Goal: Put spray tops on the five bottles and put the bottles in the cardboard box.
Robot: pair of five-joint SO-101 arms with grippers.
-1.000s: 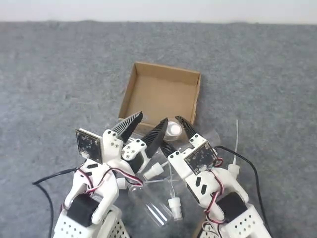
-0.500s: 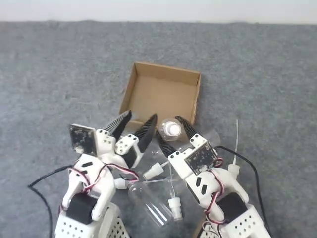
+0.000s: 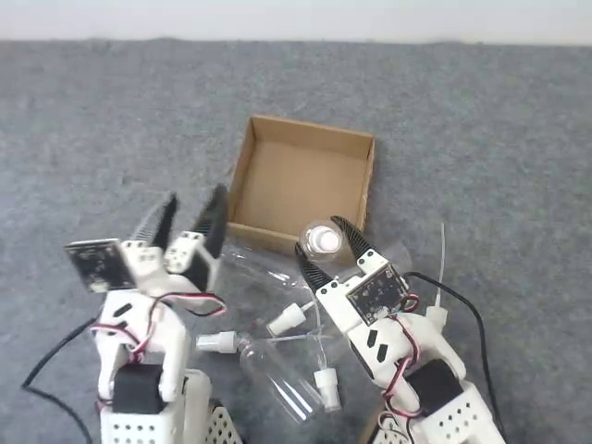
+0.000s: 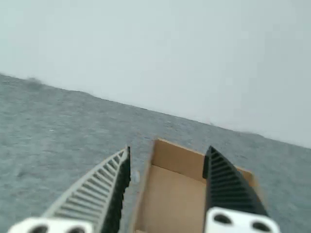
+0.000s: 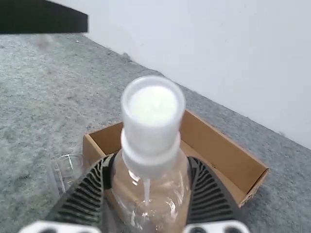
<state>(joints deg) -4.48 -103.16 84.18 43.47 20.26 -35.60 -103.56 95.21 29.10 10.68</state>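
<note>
While loose bottles (image 3: pixel 277 375) and spray tops (image 3: pixel 326 384) lie on the carpet (image 3: pixel 481 139) between the arm bases, the right gripper (image 3: pixel 316 234) is clamped on a capped bottle (image 5: pixel 152 116), cap up. Left gripper (image 3: pixel 196 194): fingers apart, holding nothing. Beyond both: cardboard box (image 3: pixel 310 129), open side up, held bottle just at its near wall.

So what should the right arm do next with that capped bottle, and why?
Probably carry the bottle forward over the cardboard box and let go: its spray top looks fitted, and the right jaws hold it by the box's near wall.
</note>
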